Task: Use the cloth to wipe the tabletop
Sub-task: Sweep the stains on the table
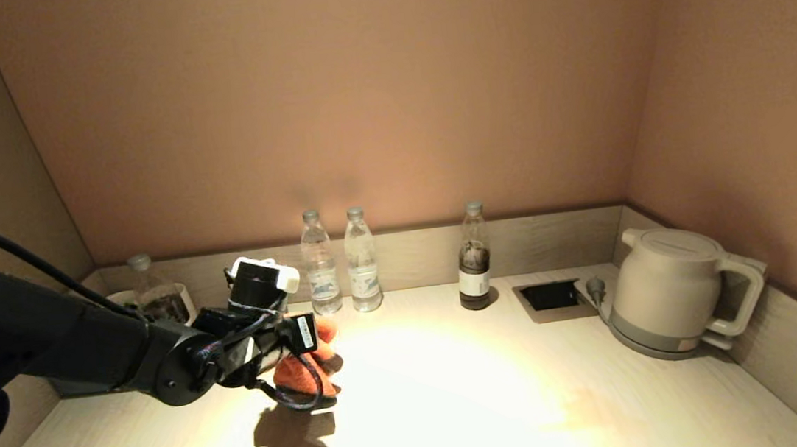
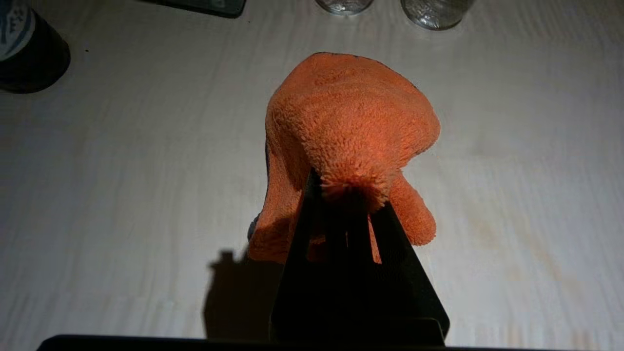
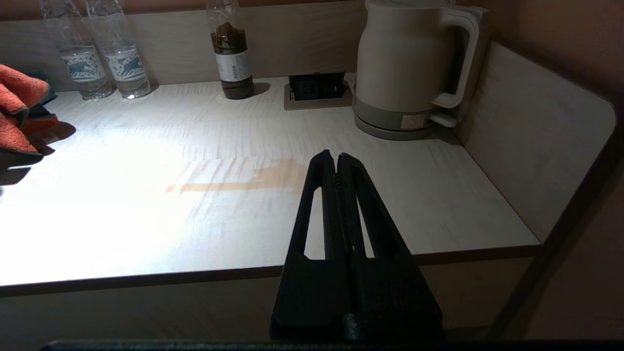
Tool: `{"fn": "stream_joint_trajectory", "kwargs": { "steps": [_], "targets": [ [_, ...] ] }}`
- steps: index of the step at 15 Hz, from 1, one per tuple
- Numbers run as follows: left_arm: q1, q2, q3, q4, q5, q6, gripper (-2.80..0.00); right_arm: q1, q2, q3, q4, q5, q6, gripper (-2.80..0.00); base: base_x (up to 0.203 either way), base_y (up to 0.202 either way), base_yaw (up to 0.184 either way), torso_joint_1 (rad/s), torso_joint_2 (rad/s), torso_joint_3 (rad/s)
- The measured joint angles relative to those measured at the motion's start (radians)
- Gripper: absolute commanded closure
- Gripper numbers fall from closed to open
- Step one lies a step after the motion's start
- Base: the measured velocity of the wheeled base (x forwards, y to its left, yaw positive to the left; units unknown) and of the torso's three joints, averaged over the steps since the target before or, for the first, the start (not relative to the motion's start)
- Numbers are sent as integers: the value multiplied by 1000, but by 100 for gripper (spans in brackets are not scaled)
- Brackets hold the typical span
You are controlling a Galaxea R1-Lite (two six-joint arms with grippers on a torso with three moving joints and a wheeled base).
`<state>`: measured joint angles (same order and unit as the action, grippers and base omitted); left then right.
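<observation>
Cloth (image 2: 351,126) gripped in the left gripper (image 2: 347,187) — its black fingers (image 2: 307,214) pinch a bunched fold of the orange terry, and the rest of the towel drapes ahead of and below the fingertips. In the head view the cloth (image 1: 304,370) hangs under the gripper (image 1: 294,360), above the tabletop (image 1: 462,409); whether its lowest fold touches the surface cannot be told. Its shadow falls on the pale wood just on the near side of the gripper. Beyond the gripper, against the back rim, stand two clear water bottles (image 1: 340,263); farther off to its right, a bottle with dark contents (image 1: 474,260), then a black recessed socket (image 1: 549,295) and a beige kettle (image 1: 672,291). Behind the left arm sits a white cup (image 1: 177,300) with another bottle.

Right gripper (image 3: 336,163) parked off the front edge of the table, fingers pressed together, holding nothing. A faint brownish stain (image 3: 253,180) marks the tabletop just ahead of its tips — well apart from the cloth.
</observation>
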<state>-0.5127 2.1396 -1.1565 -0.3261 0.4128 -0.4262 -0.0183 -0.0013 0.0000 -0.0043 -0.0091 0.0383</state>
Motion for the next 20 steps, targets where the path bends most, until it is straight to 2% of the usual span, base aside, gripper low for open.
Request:
{"fn": "stream_joint_trajectory", "kwargs": {
  "steps": [2, 5, 7, 12, 17, 20],
  "targets": [
    [5, 39, -14, -71, 60, 11, 0, 0, 0, 0, 0, 0, -1, 0, 0, 0, 0, 0, 0, 0],
    [13, 107, -27, -340, 165, 60, 0, 0, 0, 0, 0, 0, 0, 0, 0, 0, 0, 0, 0, 0],
    [15, 151, -36, -421, 196, 78, 0, 0, 0, 0, 0, 0, 0, 0, 0, 0, 0, 0, 0, 0],
    [4, 232, -41, -434, 210, 87, 0, 0, 0, 0, 0, 0, 0, 0, 0, 0, 0, 0, 0, 0],
    [-66, 272, -31, -430, 265, 86, 0, 0, 0, 0, 0, 0, -1, 0, 0, 0, 0, 0, 0, 0],
    [-104, 285, -24, -435, 276, 82, 0, 0, 0, 0, 0, 0, 0, 0, 0, 0, 0, 0, 0, 0]
  ]
}}
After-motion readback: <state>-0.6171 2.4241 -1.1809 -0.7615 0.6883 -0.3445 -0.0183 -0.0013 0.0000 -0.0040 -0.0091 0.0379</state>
